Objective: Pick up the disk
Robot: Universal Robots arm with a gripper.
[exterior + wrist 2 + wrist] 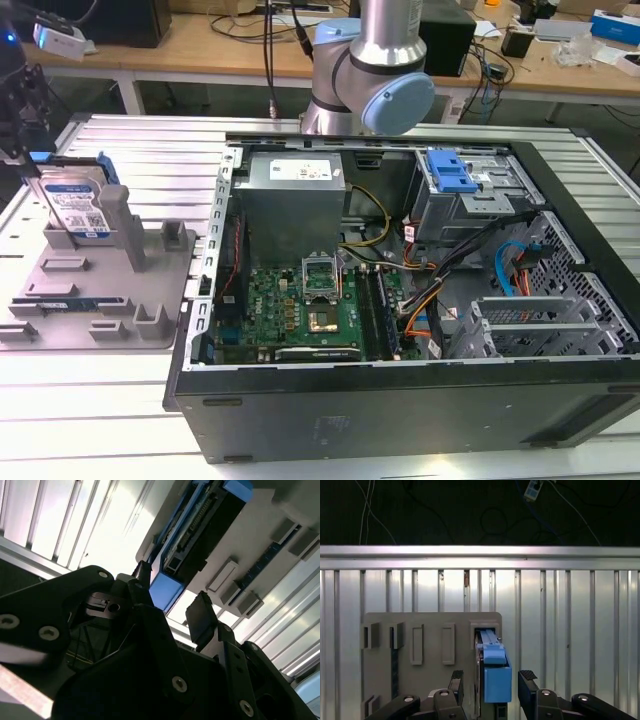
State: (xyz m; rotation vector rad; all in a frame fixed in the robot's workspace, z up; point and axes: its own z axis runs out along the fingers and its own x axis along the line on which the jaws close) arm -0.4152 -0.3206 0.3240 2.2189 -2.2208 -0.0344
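Gripper [490, 676]: black fingers [527, 677] spread, one on either side of the disk [78, 205], which stands on edge in the grey fixture [120, 290] at the exterior view's left, beside the open computer case [400, 410].

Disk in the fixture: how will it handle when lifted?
Likely stiff, heavy for its size: the disk looks metal. Its blue plastic frame may slip in the gripper. Upright in the fixture, it might bind if tilted.
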